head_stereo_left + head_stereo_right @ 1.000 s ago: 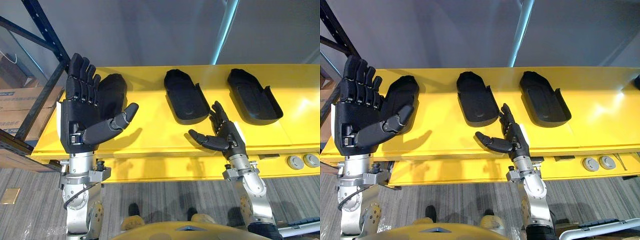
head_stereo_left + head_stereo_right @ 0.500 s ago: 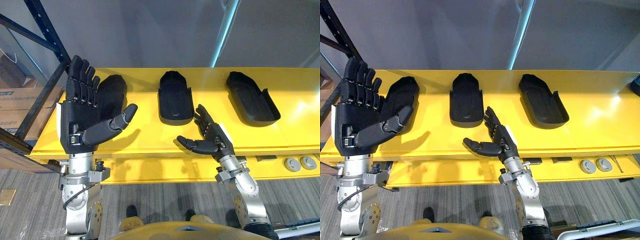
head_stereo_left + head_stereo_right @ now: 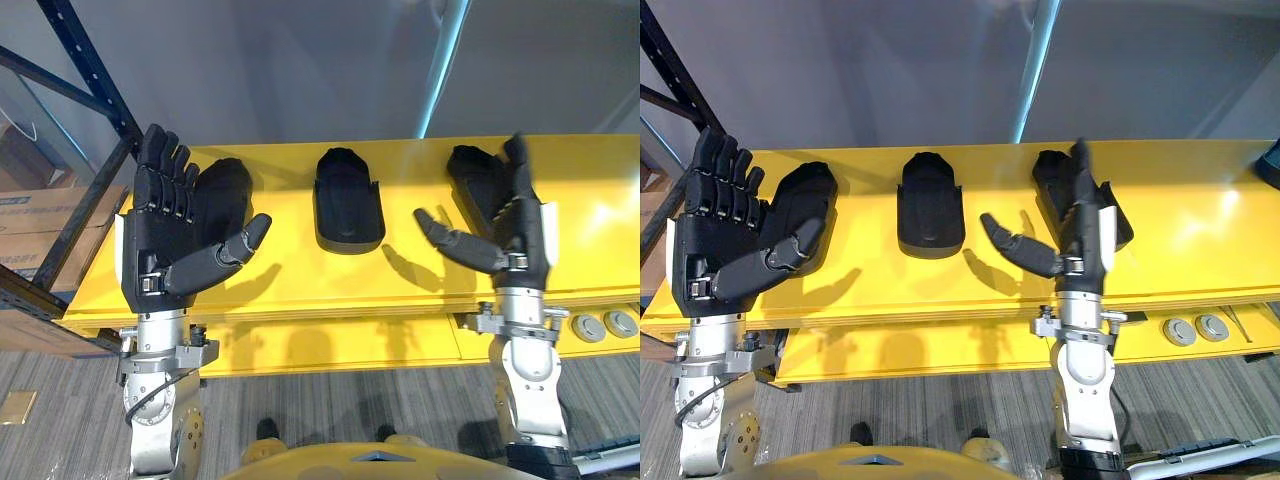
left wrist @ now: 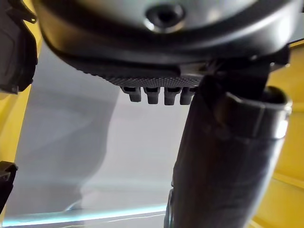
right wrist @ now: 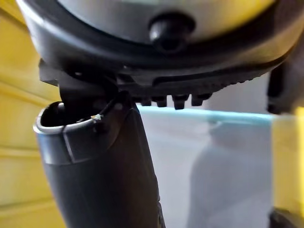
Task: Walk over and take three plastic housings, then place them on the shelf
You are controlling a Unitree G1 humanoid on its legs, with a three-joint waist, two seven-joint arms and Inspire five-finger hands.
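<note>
Since a second ago, the right hand (image 3: 512, 240) had swung from low beside the middle housing (image 3: 348, 200) up and out to the right. It stood raised with fingers straight and thumb spread, holding nothing. From the head camera it covered part of the right housing (image 3: 470, 175); whether it touched it could not be told. The middle housing, slanted a second ago, lay square to the front edge of the yellow board (image 3: 300, 285). The left hand (image 3: 170, 240) had kept its place, raised, spread flat and empty, in front of the left housing (image 3: 228, 190). All three housings lay in a row, well apart, on the board, beside a blue rack post (image 3: 85, 85). With both hands empty and the row tidy, the placing looked done or nearly so, if that board was the shelf.
</note>
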